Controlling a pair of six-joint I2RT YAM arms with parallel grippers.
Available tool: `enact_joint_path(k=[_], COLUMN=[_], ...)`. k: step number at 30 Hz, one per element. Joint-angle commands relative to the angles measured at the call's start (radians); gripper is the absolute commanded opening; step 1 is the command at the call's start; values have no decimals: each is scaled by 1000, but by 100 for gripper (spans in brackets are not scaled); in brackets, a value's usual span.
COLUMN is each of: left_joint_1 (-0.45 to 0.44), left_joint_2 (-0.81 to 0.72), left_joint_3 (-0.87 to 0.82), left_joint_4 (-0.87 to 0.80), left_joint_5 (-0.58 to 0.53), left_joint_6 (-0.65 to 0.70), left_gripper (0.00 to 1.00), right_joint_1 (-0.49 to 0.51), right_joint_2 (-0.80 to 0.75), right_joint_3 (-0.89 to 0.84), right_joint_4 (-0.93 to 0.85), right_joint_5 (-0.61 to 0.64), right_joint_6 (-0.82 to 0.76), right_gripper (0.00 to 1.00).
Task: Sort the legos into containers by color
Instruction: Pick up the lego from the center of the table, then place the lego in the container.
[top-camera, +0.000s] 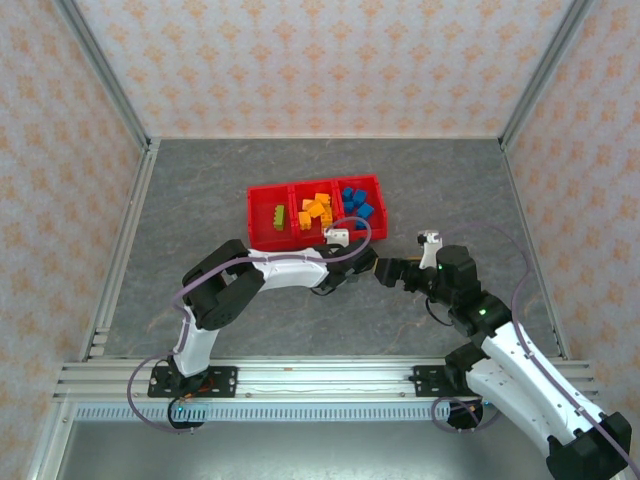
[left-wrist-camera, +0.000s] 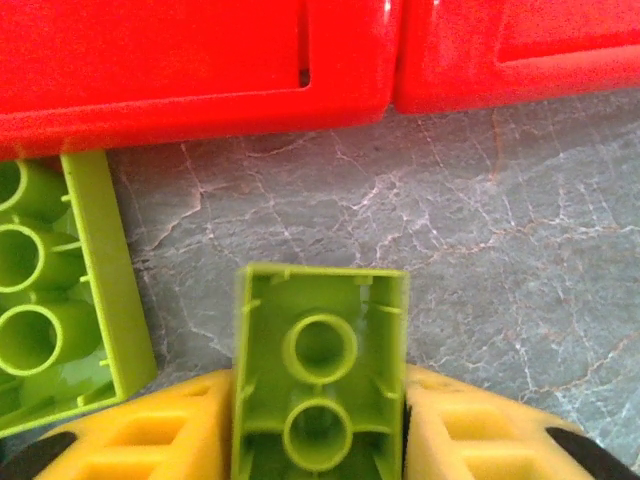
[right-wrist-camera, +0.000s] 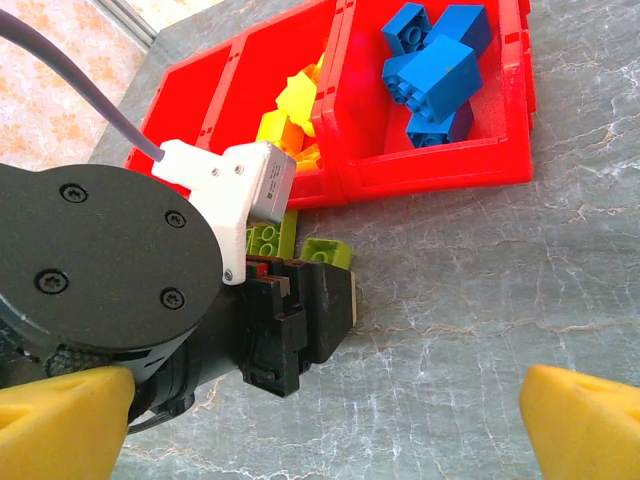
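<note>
Fingers (left-wrist-camera: 150, 445) of my left claw (left-wrist-camera: 318, 430) press in from either side of a small green lego (left-wrist-camera: 320, 370), clenched on it with its hollow underside turned toward my wrist camera. I cannot tell whether it is lifted or touching the grey surface (left-wrist-camera: 500, 250). Just to its left a longer green lego (left-wrist-camera: 60, 290) lies upside down on the surface, one end right up against the outer wall of the red tray (left-wrist-camera: 200, 60), which runs across just beyond both bricks.

My right claw (right-wrist-camera: 325, 420) hangs released, its two yellow fingers spread wide with nothing between them. It points at my left wrist (right-wrist-camera: 100, 260) from close by and sits well above bare surface on the near side of the tray.

From above, the tray lies in the middle of the surface with its three compartments side by side. The left one holds a single green brick (top-camera: 276, 214), the middle one a heap of orange-yellow legos (right-wrist-camera: 290, 110), and the right one a cluster of blue legos (right-wrist-camera: 435, 65). Both green legos by my left claw are outside the tray, in front of its near wall.
</note>
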Motion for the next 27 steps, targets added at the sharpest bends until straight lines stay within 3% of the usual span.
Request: enact_joint_path(k=[1, 4, 13, 27], left_joint_1=[-27, -53, -70, 177], left_joint_2=[-2, -38, -230, -409], left_joint_3=[-1, 0, -1, -13], left_joint_4=[44, 30, -85, -171], left_joint_5=[40, 54, -8, -127], left_joint_6=[48, 79, 91, 265], left_gripper=[31, 26, 25, 22], right_joint_1=[8, 8, 8, 8], right_joint_2=[-7, -7, -3, 5], right_joint_3=[-1, -1, -2, -2], right_joint_4=[37, 37, 37, 35], right_joint_5=[-34, -30, -30, -26], right_joint_6=[-5, -6, -9, -10], right_gripper=[100, 100, 100, 100])
